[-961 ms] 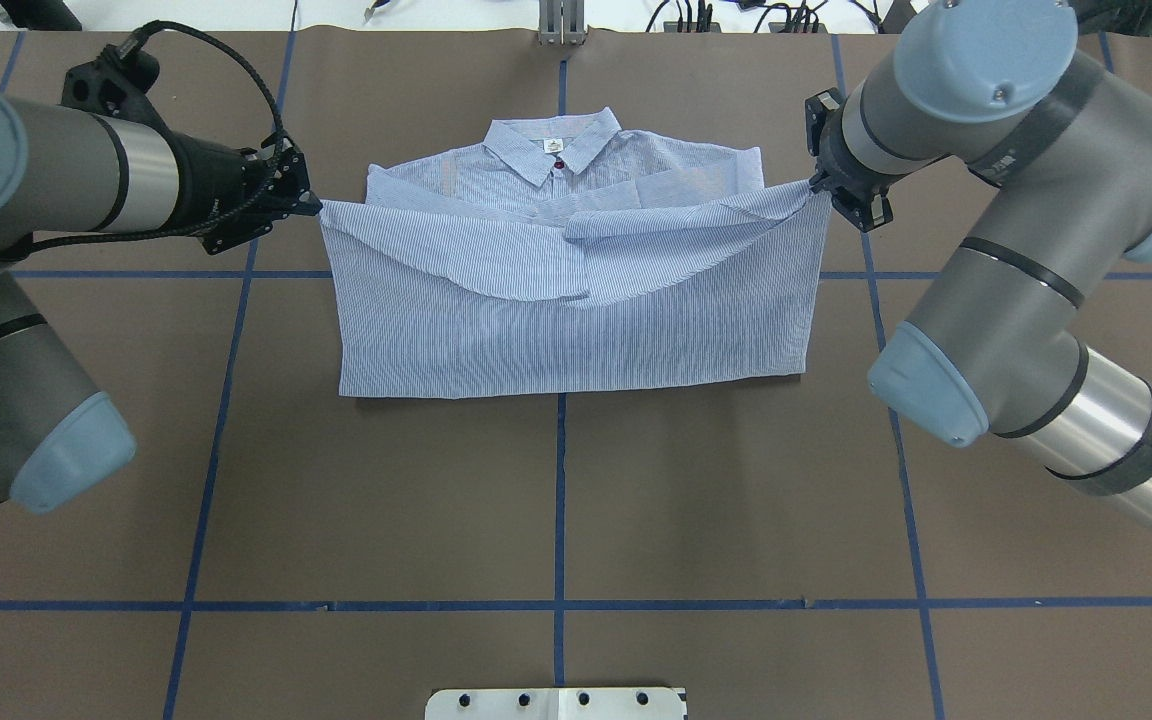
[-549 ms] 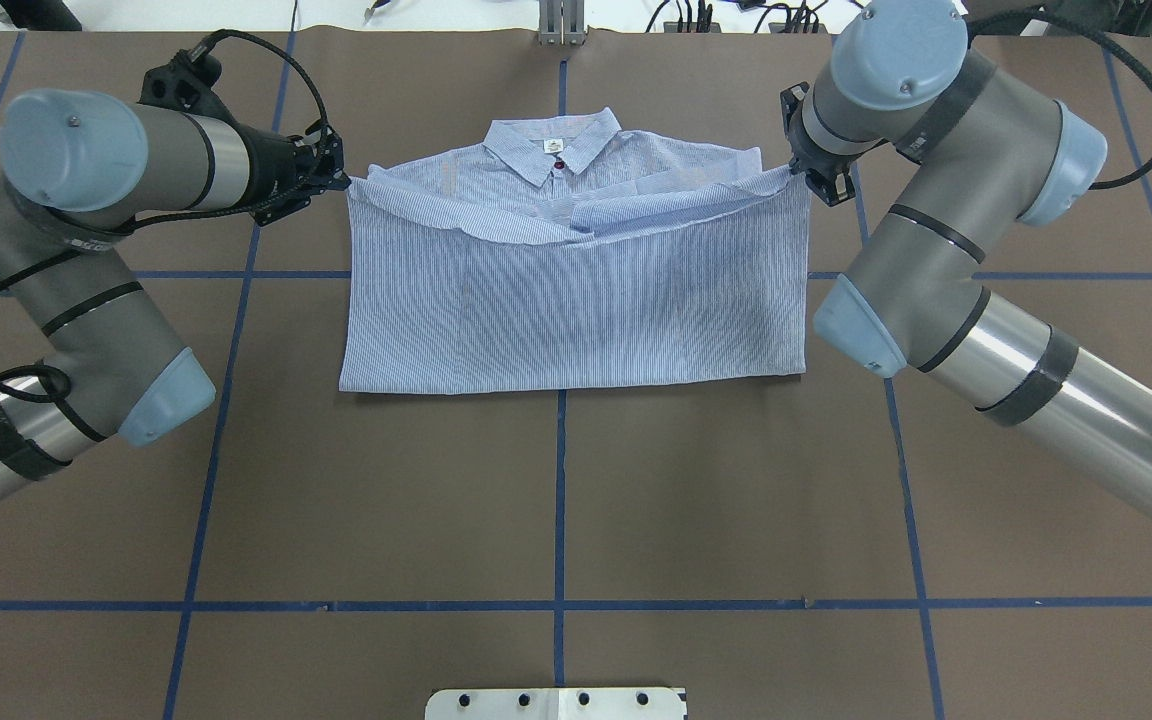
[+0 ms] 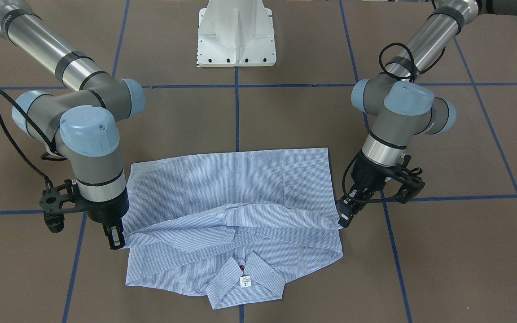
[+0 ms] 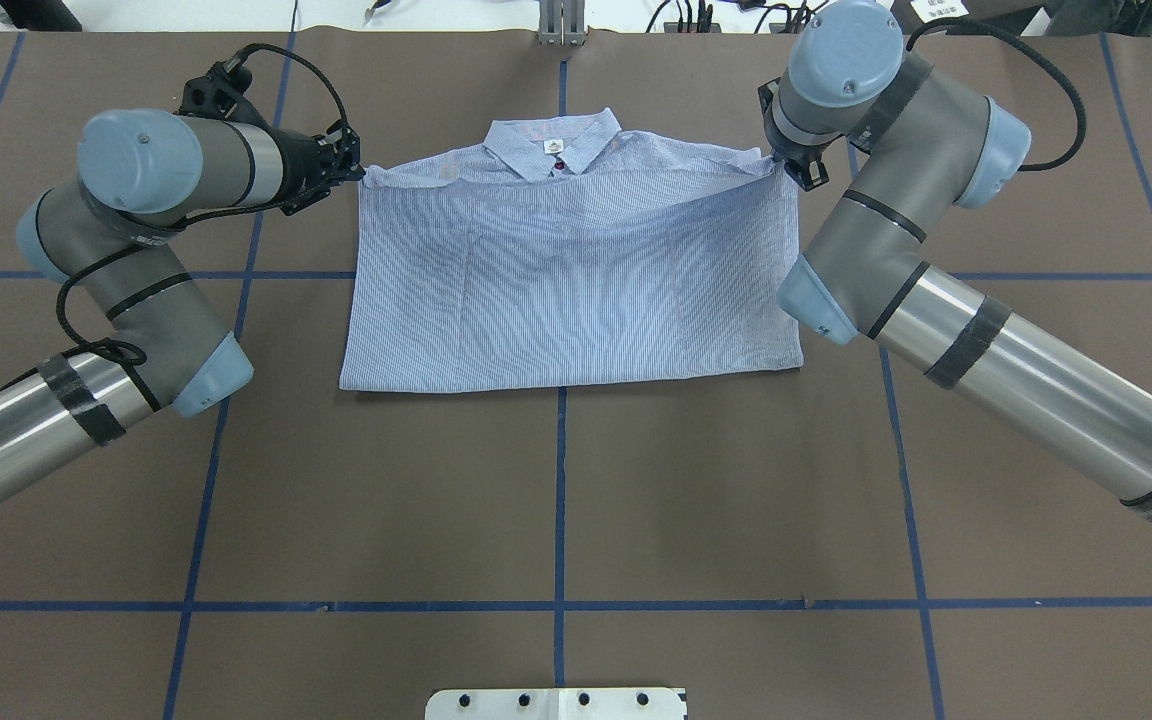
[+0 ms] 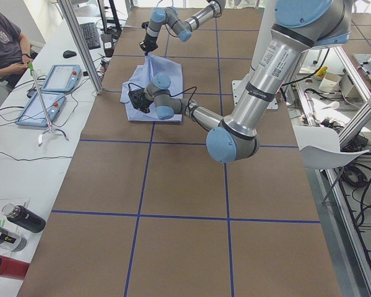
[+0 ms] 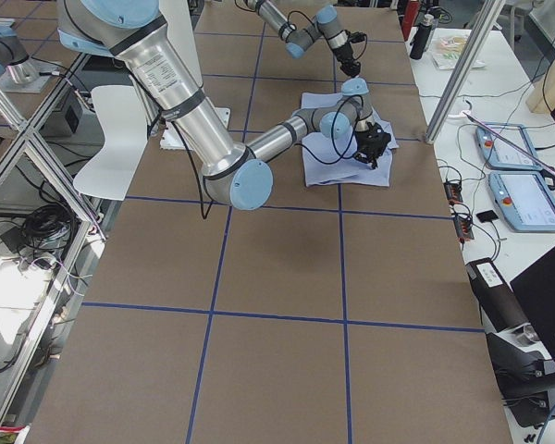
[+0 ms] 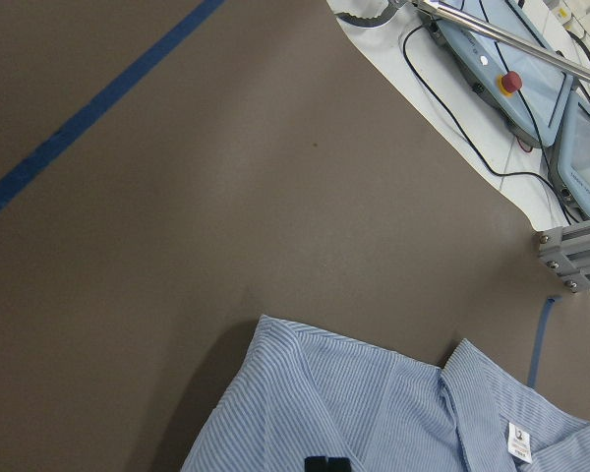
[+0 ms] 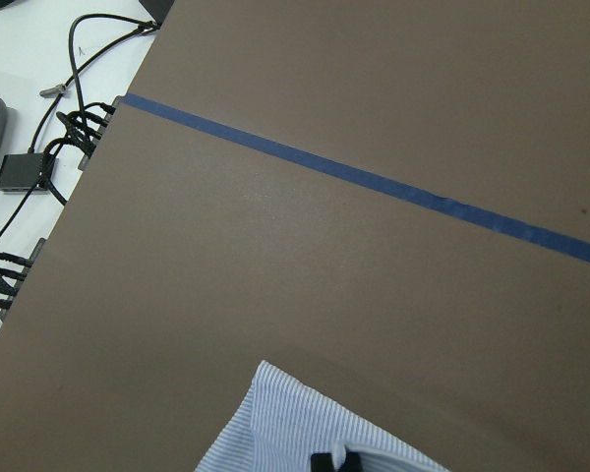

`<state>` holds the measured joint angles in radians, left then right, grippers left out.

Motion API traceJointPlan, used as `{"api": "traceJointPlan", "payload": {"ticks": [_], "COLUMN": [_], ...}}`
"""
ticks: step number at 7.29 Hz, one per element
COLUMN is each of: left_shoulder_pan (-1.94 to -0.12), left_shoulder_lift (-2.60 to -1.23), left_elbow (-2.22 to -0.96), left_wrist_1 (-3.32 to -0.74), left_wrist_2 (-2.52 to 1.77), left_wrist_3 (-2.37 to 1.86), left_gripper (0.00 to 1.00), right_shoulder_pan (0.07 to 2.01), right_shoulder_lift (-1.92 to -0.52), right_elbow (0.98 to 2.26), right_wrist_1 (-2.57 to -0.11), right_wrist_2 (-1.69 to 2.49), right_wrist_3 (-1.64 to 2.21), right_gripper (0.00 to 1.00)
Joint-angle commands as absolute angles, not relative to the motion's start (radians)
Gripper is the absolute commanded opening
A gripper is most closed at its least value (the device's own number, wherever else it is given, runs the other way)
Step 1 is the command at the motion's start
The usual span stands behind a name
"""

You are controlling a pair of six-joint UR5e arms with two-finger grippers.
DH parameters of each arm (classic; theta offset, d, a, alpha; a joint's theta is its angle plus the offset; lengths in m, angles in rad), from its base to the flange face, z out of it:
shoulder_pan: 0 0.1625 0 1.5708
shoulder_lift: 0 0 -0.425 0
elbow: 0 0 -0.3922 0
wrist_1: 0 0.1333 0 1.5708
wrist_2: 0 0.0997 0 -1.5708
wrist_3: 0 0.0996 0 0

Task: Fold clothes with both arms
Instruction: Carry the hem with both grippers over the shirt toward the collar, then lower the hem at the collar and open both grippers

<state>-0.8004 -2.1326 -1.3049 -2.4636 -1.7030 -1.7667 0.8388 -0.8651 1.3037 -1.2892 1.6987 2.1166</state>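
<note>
Table (image 4: 556, 500): brown top w/ blue tape grid (image 4: 560, 604) is lying under everything.

My L arm (image 4: 151, 170) is reaching in from the left edge and my R arm (image 4: 936, 320) from the right edge. Both are bending at the elbow toward the far half of the top, wrists pointing inward at each other.

Shirt (image 4: 576, 280) is lying flat in the far half of the table, centred btwn left and right edges. Collar end is pointing at the far edge. Lower part is doubled up over the front, so the fold line is facing my base. The loose top layer is ending just short of the collar.

L gripper (image 4: 351, 172) is pinching the top layer's left corner, fingers closed tight on the cloth. R gripper (image 4: 786, 165) is doing the same at the right corner. The edge btwn them is running near-straight in the overhead view. From the front cam it's sagging a bit mid-span.

Collar (image 4: 556, 140) is showing past that edge, lying open. White label (image 4: 553, 146) is sitting inside it. Dark red button (image 4: 558, 164) is sitting just below, clear of the top layer's edge.
</note>
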Motion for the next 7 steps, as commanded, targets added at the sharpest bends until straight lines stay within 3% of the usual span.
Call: {"api": "traceJointPlan", "payload": {"ticks": [1, 3, 4, 5, 7], "left_shoulder_pan": [-0.799, -0.831, -0.845, -0.848, -0.860], "left_shoulder_lift": [-2.216, -2.238, -2.235, -2.237, -2.202], "left_elbow": [-1.137, -1.080, -1.081, -1.088, -1.197], "left_wrist_1": [-2.551, -2.554, -2.554, -2.556, -2.556], "left_wrist_2": [-1.668, -1.634, -1.634, -1.634, -1.647], "left_wrist_3": [-1.764, -1.700, -1.695, -1.681, -1.680], "left_gripper": [0.00, 0.10, 0.46, 0.59, 0.75], "right_shoulder_pan": [0.838, 0.847, 0.863, 0.882, 0.882], "right_shoulder_lift": [-0.804, -0.758, -0.756, -0.756, -0.770], "right_elbow": [1.160, 1.089, 1.089, 1.092, 1.171], "right_wrist_1": [-1.209, -1.189, -1.189, -1.189, -1.192], "right_wrist_2": [1.700, 1.700, 1.704, 1.716, 1.770], "right_wrist_3": [2.111, 2.094, 2.048, 2.034, 2.043], "right_gripper": [0.61, 0.86, 0.99, 0.99, 0.99]}}
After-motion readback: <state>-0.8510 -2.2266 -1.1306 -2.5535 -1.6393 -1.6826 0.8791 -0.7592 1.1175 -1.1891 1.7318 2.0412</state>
